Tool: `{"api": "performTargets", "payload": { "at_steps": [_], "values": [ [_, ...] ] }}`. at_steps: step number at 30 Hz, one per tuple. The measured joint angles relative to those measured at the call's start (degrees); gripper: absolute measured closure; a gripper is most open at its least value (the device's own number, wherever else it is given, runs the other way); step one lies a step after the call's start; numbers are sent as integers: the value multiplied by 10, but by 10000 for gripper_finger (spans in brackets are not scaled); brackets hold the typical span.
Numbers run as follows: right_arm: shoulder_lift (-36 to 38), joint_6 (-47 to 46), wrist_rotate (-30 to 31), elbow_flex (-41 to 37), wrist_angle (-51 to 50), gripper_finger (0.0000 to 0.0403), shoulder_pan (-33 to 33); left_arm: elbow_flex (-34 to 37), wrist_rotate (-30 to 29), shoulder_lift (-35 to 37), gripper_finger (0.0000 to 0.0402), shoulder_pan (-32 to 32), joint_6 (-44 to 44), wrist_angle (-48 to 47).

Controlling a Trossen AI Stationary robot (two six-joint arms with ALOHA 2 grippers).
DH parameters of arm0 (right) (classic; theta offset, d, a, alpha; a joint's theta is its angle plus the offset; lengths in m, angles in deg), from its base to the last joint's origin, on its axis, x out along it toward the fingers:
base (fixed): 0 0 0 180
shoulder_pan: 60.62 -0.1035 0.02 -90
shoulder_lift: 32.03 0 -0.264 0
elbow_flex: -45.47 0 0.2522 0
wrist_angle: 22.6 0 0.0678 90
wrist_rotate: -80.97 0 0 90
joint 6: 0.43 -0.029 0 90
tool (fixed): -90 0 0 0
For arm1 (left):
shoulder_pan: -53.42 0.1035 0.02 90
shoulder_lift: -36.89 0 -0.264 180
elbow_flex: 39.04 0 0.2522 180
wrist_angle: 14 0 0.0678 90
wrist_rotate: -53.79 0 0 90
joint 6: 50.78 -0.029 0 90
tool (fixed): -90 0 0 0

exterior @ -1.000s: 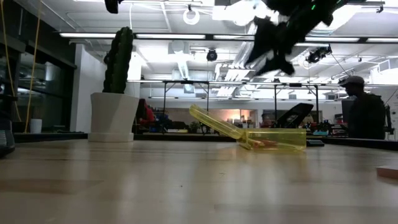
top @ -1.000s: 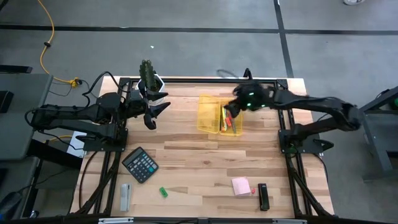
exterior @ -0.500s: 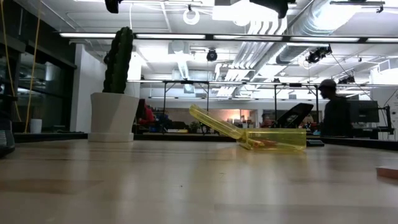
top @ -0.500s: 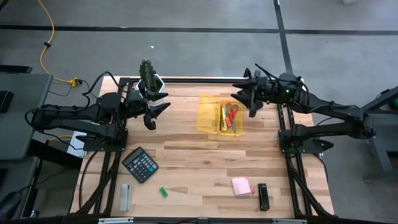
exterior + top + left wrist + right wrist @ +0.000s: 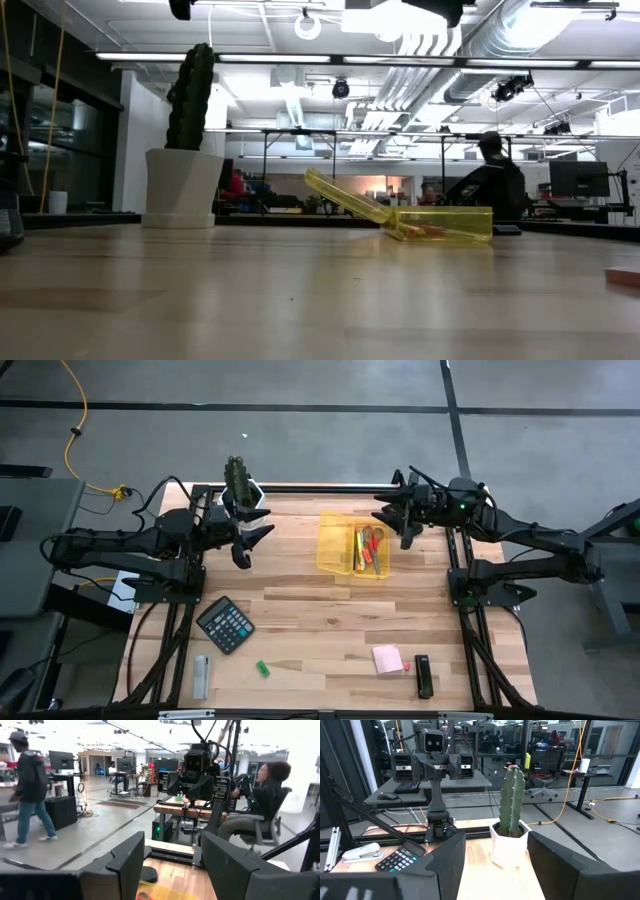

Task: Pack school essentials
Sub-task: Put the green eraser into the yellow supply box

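Observation:
A yellow see-through case (image 5: 352,545) lies open at the table's far middle, its lid (image 5: 345,200) tilted up. Red-handled scissors (image 5: 372,543), a pen and a yellow pencil lie in its right half. Near the front edge are a pink sticky-note pad (image 5: 388,659), a tiny orange-red piece (image 5: 407,665) beside it, and a green piece (image 5: 262,669). My left gripper (image 5: 258,535) hovers open, left of the case. My right gripper (image 5: 388,520) hovers open, just right of the case and high above the table. Both point level, with nothing between their fingers (image 5: 125,865) (image 5: 447,865).
A potted cactus (image 5: 240,485) stands at the far left edge, close to my left gripper. A dark calculator (image 5: 225,624) and a grey bar (image 5: 201,676) lie at the front left. A small black object (image 5: 424,676) lies at the front right. People move in the room behind.
My right gripper has risen from over the case's right half and drawn back toward the table's far right. It has rolled and tipped up to level, then held still. The case and its contents have stayed put.

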Motion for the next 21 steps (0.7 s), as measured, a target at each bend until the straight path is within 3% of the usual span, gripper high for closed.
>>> {"api": "performTargets", "payload": {
  "at_steps": [4,10,16,21],
  "values": [
    [0,-1,0,0,0,196,0,-6,18,-25,218,-10,-12,-24],
    [0,-1,0,0,0,196,0,-89,107,-105,218,-62,-33,-278],
    [0,0,0,0,-1,197,0,-123,236,-217,218,-171,-39,-405],
    [0,4,0,0,-8,197,0,-122,261,-312,218,-282,-79,-425]
  ]
}}
